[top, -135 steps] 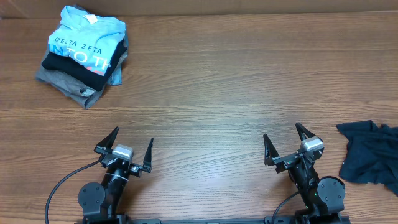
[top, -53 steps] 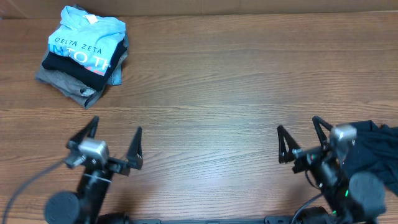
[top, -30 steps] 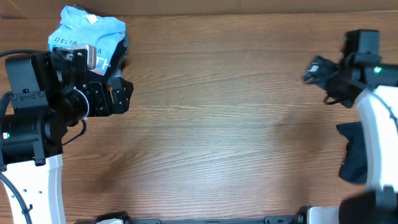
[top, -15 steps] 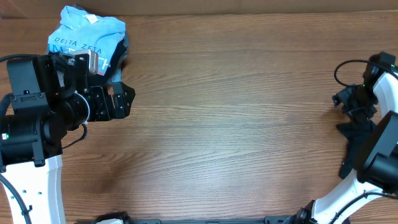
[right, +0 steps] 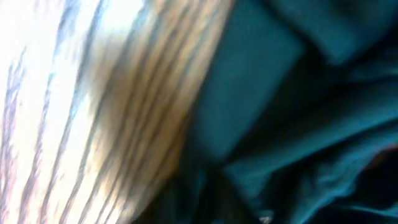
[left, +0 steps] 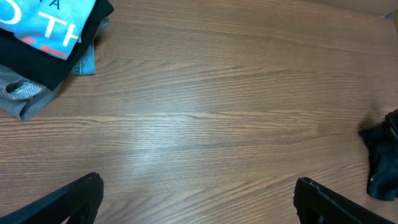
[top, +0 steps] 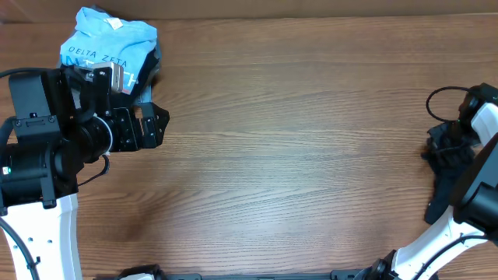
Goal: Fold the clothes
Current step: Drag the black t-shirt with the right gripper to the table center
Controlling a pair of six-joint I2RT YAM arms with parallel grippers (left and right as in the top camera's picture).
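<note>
The clothes, a dark navy T-shirt, lie crumpled at the table's right edge; they also show far right in the left wrist view. My right gripper is down on the shirt's upper edge. The right wrist view is a blur of dark teal fabric beside bare wood, and its jaws cannot be made out. My left gripper hovers over the table's left side, open, with only wood between its fingertips.
A stack of folded garments topped by a light blue lettered shirt sits at the back left, just behind the left arm. The brown wooden table spans the view, and the right arm's cable loops near the right edge.
The right gripper has dropped from just above the dark shirt onto its upper edge over the last half second. The left arm has stayed still.
</note>
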